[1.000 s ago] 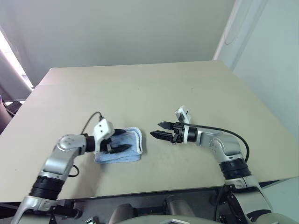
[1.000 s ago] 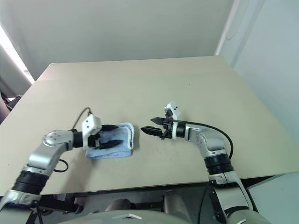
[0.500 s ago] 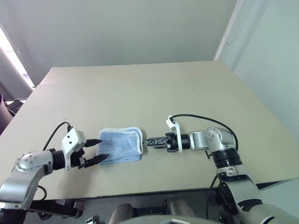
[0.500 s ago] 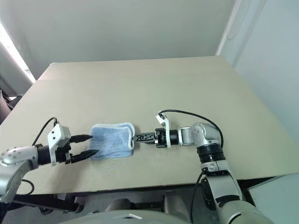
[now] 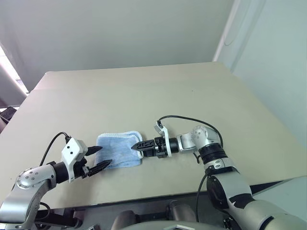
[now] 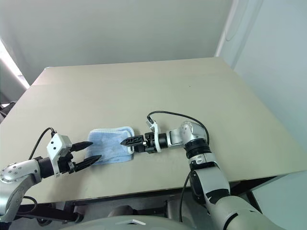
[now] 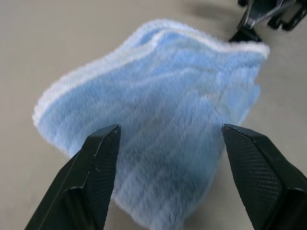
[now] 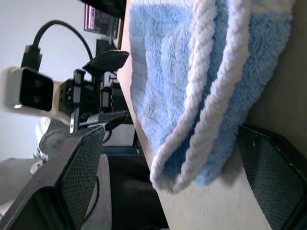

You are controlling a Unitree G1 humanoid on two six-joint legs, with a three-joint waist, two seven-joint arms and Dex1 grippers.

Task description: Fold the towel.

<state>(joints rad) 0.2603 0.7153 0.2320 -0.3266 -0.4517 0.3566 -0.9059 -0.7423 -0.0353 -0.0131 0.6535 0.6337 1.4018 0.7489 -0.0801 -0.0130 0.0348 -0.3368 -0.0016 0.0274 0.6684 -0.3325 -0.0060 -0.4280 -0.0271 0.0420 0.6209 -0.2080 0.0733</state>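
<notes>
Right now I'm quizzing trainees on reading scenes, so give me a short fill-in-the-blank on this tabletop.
1. The cloth on the table is a folded light ____ towel.
2. The towel's edging is ____.
3. The right claw reaches over the towel with its fingers ____.
4. The left claw, at the towel's other end, holds ____.

Missing words: blue; white; open; nothing

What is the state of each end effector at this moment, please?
Left end effector: open, holding nothing, at the near-left edge of the folded towel.
Right end effector: open, fingers straddling the towel's right edge, not closed on it.
</notes>
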